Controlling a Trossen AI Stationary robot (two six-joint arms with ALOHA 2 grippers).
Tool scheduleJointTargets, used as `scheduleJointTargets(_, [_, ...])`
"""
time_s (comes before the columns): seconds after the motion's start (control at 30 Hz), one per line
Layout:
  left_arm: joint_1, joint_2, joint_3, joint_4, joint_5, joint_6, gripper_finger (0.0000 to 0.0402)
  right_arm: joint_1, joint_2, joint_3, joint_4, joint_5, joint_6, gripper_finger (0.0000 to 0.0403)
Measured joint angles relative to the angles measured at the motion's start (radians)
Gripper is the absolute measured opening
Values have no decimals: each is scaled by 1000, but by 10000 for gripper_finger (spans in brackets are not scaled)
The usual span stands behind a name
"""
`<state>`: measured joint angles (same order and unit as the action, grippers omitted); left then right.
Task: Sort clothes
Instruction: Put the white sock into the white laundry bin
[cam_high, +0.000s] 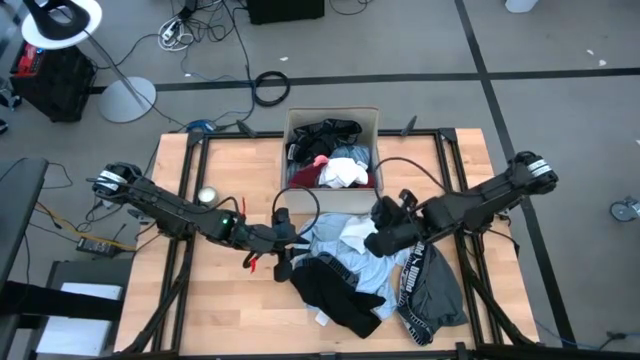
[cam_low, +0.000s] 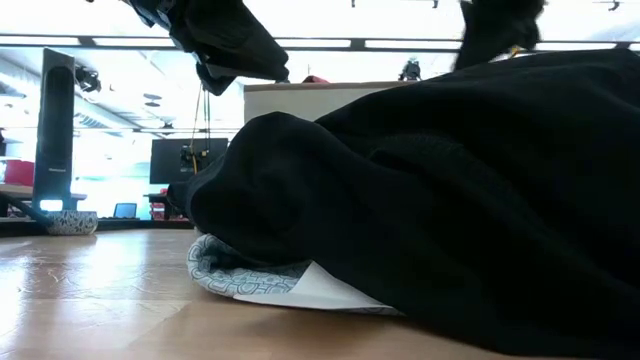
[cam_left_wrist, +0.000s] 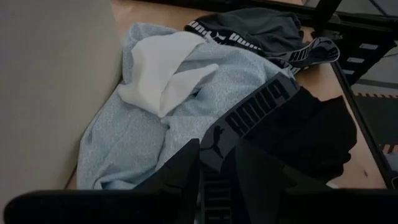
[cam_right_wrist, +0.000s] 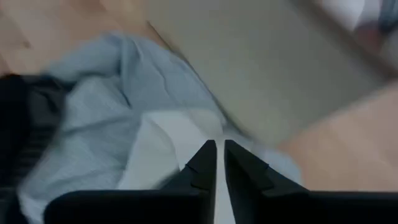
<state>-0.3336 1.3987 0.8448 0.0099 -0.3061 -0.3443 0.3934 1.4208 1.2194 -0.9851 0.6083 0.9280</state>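
Observation:
A pile of clothes lies on the table in front of the cardboard box (cam_high: 290, 125). It holds a light blue garment (cam_high: 330, 235), a white piece (cam_high: 355, 232) on top of it, a black garment (cam_high: 335, 290) with a lettered waistband, and a grey garment (cam_high: 430, 285). My left gripper (cam_high: 288, 248) is at the pile's left edge, part open above the black garment's waistband (cam_left_wrist: 249, 112). My right gripper (cam_high: 383, 238) is shut, right over the white piece (cam_right_wrist: 161, 149). The box holds black, white and red pieces. In the low view the black garment (cam_low: 450, 200) fills much of the picture. My left gripper is above the black garment's lettered waistband (cam_left_wrist: 214, 142), coming from the table's left. The garment lies on the table and on the light blue garment (cam_left_wrist: 137, 130). My right gripper is over the white piece, not touching it.
The box stands at the table's far edge, its near wall close behind the pile. A small round object (cam_high: 207, 196) lies on the table to the left. Bare wood lies at the near left. The light blue garment lies under the black garment.

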Motion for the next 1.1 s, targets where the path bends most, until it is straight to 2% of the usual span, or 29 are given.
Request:
scheduleJointTargets(0.2, [0,0,0,-3,0,0,108,40,0,-219,103,-7,190,72])
scheduleJointTargets(0.37, [0,0,0,-2,0,0,108,47,0,-387,323,-74,218,106])
scheduleJointTargets(0.5, [0,0,0,-2,0,-1,108,27,0,-473,421,-81,197,108])
scheduleJointTargets(0.67, [0,0,0,-1,0,-5,108,15,0,-474,435,-67,139,15])
scheduleJointTargets(0.77, [0,0,0,-1,0,-5,108,15,0,-433,420,-45,112,6])
scheduleJointTargets(0.97, [0,0,0,-1,0,-5,108,18,-2,-312,282,-25,74,2])
scheduleJointTargets(1.1, [0,0,0,-1,0,-5,108,17,-2,-299,234,-31,94,11])
